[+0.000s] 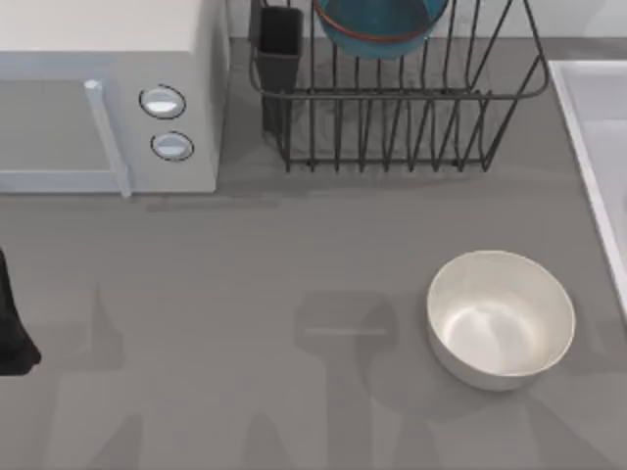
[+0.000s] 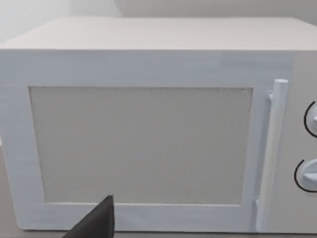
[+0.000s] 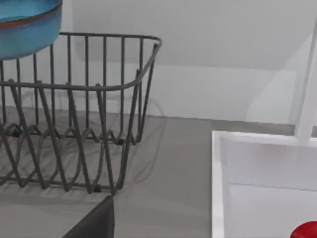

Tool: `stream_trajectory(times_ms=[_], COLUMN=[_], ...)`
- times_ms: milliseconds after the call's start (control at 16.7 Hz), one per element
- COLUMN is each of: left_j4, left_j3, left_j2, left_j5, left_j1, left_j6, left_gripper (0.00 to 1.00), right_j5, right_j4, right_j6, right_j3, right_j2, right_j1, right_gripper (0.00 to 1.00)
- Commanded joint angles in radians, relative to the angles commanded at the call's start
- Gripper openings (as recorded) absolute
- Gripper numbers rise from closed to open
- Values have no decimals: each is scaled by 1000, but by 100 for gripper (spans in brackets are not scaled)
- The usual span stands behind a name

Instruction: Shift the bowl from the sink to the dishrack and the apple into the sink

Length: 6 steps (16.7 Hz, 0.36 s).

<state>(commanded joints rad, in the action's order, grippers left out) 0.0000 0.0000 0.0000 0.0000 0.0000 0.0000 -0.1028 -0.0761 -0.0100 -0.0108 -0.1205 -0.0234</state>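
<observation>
While the teal bowl (image 1: 380, 24) rested inside the black dishrack (image 1: 392, 117) at the far side of the grey tabletop (image 1: 245, 294), the red apple (image 3: 308, 231) lay in the white sink (image 3: 220, 173) at the right. An off-white bowl (image 1: 502, 318) stood on the tabletop near the sink, and a white microwave (image 1: 108, 98) sat at the left. The left arm (image 1: 12, 323) was at the left edge. Whether either end effector was released or clenched, I cannot tell.

Teal-blue bowl (image 1: 380, 24) cut by top edge, sink (image 1: 598, 147) cropped at right; apple (image 3: 306, 231) off frame, microwave (image 1: 108, 98) clipped at left
</observation>
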Motion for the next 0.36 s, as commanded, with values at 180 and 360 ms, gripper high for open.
stream_trajectory(times_ms=[180, 360], left_j4=[0, 0], left_j3=[0, 0], left_j2=[0, 0], left_j5=[0, 0], left_j1=[0, 0], left_j6=[0, 0], left_gripper=[100, 100], right_j5=[85, 103], right_j4=[63, 76], right_j6=[9, 10], right_j3=[12, 11], right_j2=[101, 121], right_j1=[15, 23], right_gripper=[100, 100])
